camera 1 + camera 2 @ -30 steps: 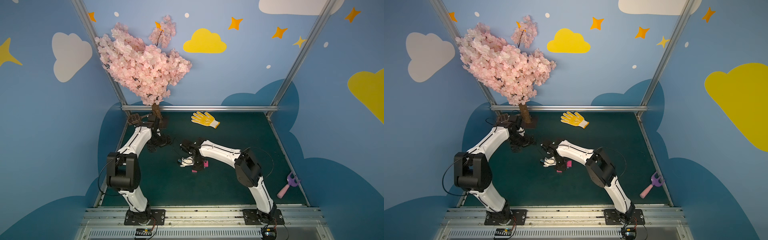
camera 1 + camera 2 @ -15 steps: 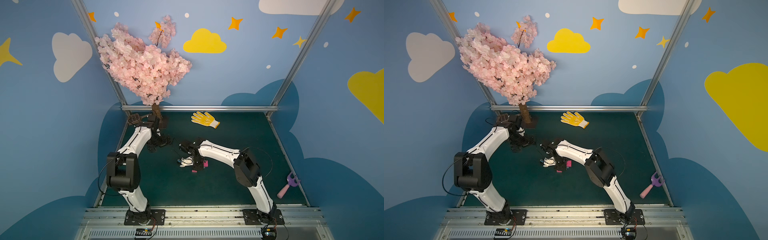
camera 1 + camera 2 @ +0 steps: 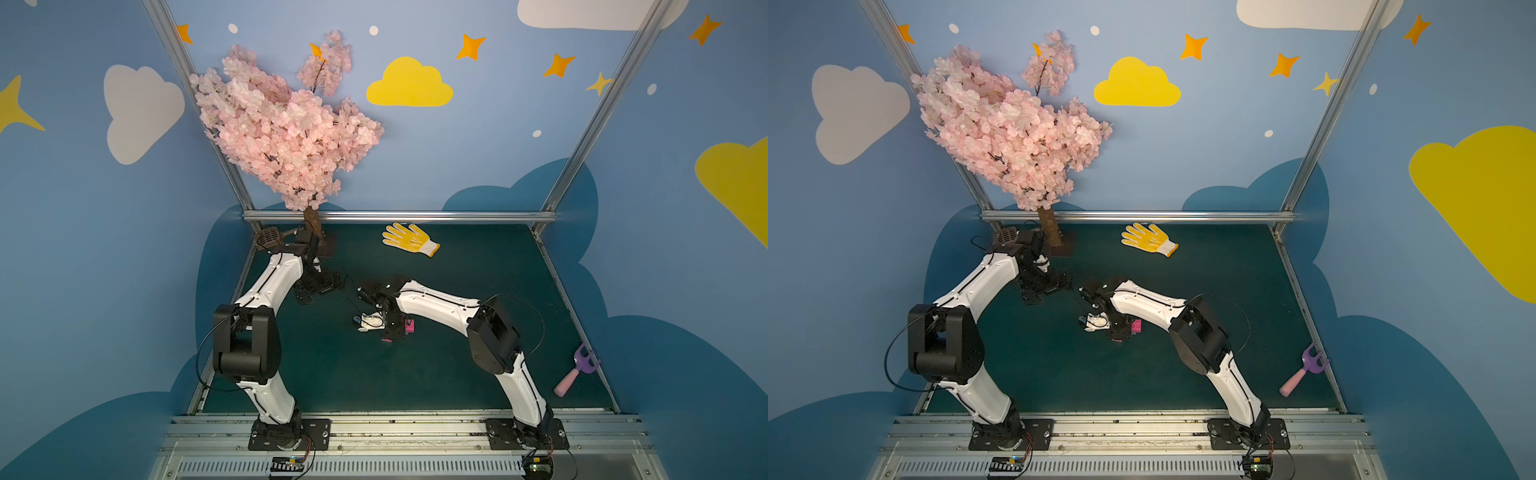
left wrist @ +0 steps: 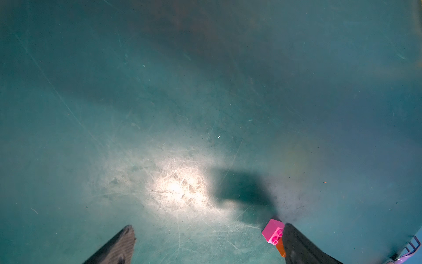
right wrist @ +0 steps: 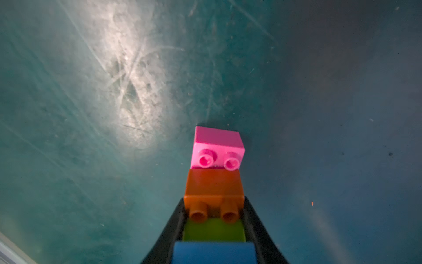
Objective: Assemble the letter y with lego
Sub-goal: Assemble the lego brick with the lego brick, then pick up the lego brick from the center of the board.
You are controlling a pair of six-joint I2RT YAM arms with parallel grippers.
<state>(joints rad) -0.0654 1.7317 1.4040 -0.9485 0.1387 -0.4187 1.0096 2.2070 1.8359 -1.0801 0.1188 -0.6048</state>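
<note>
So right gripper is clamped on the lego stack, long axis poking straight out past the jaws; left gripper is wide open, empty.

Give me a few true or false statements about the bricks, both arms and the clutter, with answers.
The right gripper has its jaws shut on the brick stack. True.
The left gripper holds a brick. False: its jaws are open, nothing between them.
The orange brick sits directly against the pink brick. True.
The yellow glove lies at the table's front edge. False: it lies near the back rail.
The purple toy fork lies beside that glove. False: it lies by the table's right edge.
</note>
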